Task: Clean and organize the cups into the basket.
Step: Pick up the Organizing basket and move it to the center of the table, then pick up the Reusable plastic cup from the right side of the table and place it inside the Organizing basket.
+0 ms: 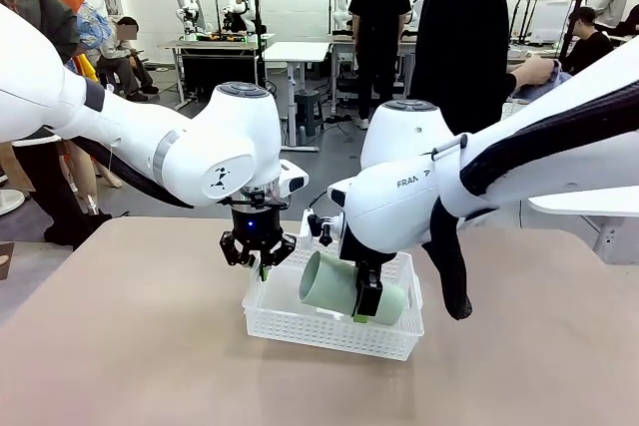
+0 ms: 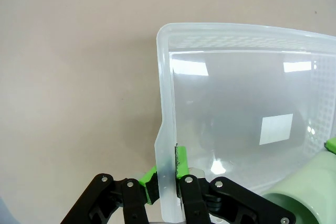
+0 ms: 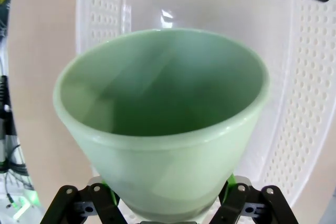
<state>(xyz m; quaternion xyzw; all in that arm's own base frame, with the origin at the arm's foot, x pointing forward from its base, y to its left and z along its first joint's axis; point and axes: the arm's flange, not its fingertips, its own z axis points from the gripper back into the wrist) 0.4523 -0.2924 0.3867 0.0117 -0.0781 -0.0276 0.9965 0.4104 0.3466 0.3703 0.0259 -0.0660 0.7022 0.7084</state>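
Left hand (image 2: 167,176) pinched shut on the end wall of the basket (image 1: 329,332), steadying it on the desk (image 1: 120,346); right hand (image 1: 367,304) clamped across the mint green cup (image 1: 339,284), held on its side just above the basket's interior; recommended: lower it level, clear of the walls; release only once seated.

The basket (image 1: 300,328) sits mid-surface (image 1: 120,346). The left gripper (image 1: 262,264) stands at its left wall, jaws astride the rim. To its right, the right gripper (image 1: 367,311) holds the cup (image 1: 334,284) sideways over the basket, mouth leftward.
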